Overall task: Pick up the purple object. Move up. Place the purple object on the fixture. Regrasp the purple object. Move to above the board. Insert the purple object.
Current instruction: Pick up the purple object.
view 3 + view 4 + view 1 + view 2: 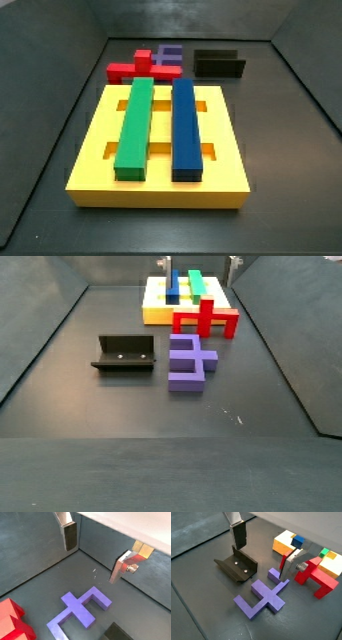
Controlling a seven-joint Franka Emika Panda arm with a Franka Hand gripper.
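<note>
Two silver fingers of the end effector hang spread apart over the dark floor, with nothing between them, and we see the purple object lying flat below in both wrist views. In a side view we find the purple object at the centre, the fixture just beside it at 9 o'clock but not touching. At 12 o'clock from it stands the red cross-shaped block (it nearly meets the purple piece), and beyond that the board. From the opposite side we see the board nearest, bearing the green bar and the blue bar side by side.
</note>
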